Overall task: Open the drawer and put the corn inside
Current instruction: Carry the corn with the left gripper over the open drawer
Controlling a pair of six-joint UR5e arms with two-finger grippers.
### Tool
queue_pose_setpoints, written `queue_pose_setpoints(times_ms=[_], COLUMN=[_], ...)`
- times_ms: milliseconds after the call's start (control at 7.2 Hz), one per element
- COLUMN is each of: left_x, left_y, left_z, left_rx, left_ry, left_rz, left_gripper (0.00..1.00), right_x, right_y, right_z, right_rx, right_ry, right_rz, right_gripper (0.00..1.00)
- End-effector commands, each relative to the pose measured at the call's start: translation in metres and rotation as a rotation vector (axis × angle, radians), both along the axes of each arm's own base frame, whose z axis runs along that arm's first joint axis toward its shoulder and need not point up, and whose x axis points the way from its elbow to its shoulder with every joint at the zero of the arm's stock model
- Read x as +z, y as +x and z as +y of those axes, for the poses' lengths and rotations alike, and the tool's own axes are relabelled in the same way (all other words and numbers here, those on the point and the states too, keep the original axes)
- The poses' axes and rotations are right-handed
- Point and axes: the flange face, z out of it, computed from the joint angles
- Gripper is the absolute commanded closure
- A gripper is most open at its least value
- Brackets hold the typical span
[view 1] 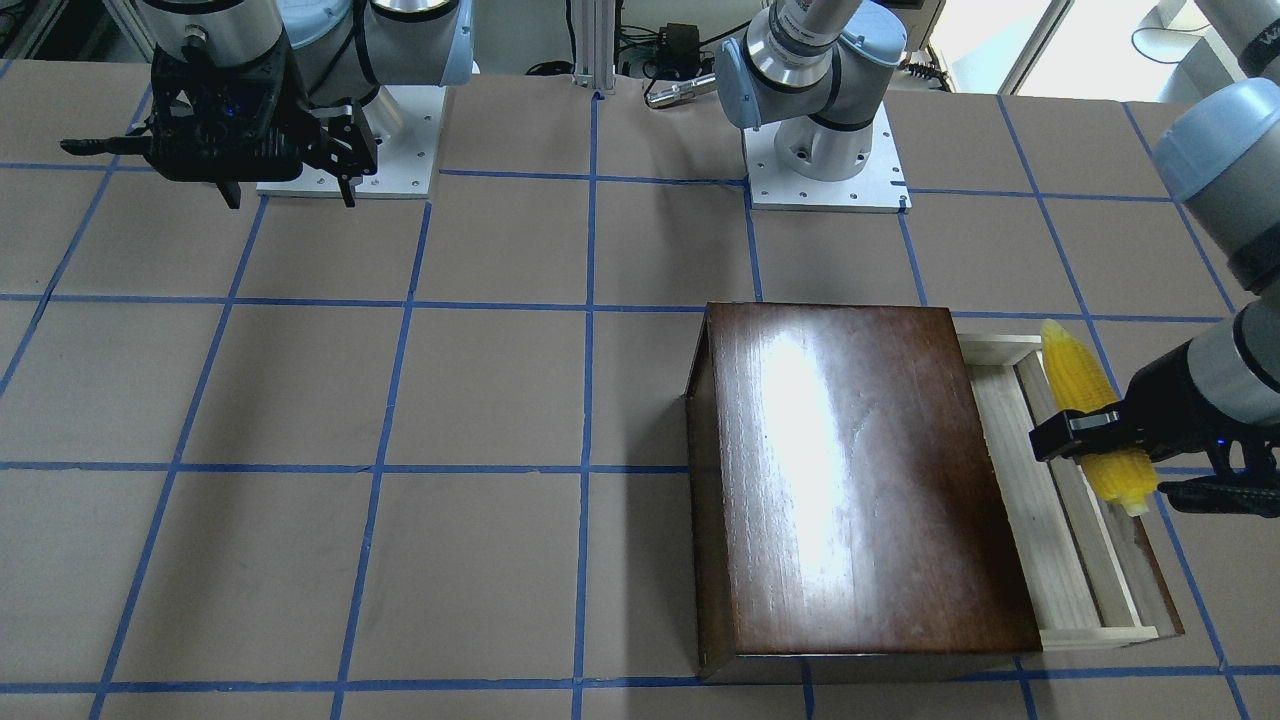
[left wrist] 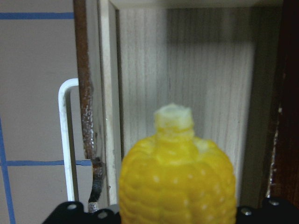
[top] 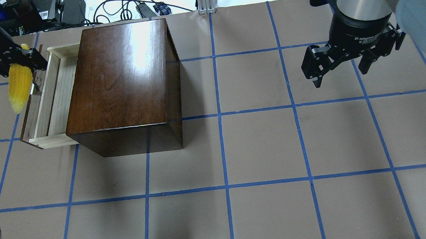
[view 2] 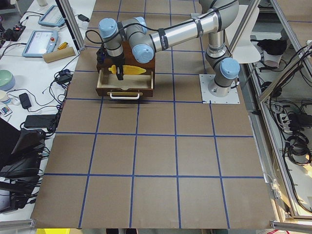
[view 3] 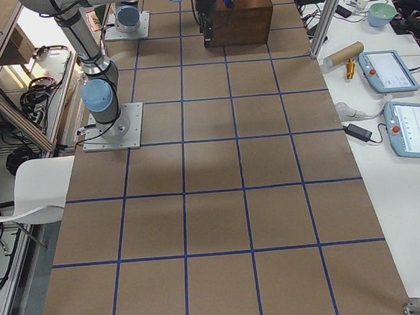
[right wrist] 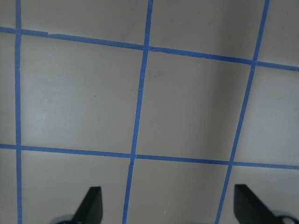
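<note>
The drawer (top: 53,98) stands pulled out of the dark-brown box (top: 122,73), its pale wood tray showing. My left gripper (top: 16,62) is shut on the yellow corn (top: 20,87) and holds it above the drawer's front panel, lengthwise along it. In the front-facing view the corn (view 1: 1085,410) hangs over the outer edge of the drawer (view 1: 1030,500). The left wrist view shows the corn (left wrist: 177,177) close up, with the drawer floor (left wrist: 196,70) and metal handle (left wrist: 65,140) below. My right gripper (top: 341,77) is open and empty, far from the box, over bare table.
The box (view 1: 860,480) sits on the brown table marked with blue tape lines (top: 220,115). Cables and devices lie beyond the far table edge (top: 113,9). The arm bases (view 1: 825,160) stand at the robot's side of the table.
</note>
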Motion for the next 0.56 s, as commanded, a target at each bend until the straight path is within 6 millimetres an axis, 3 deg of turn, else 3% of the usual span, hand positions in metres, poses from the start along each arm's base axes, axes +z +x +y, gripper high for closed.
queue_pose_setpoints(times_ms=[0,417], left_x=[-0.003,0.011], left_y=[-0.003,-0.003], left_z=[0.0,0.003], left_rx=[-0.008,-0.006], left_ry=[0.007,-0.011], left_rz=[-0.004,-0.014], left_gripper=[0.01,0.0], right_x=[0.0,0.0], right_y=[0.0,0.0], right_z=[0.0,0.0], right_rx=[-0.001,-0.001], right_ry=[-0.001,-0.001], right_rz=[0.0,0.002], right_gripper=[0.0,0.0])
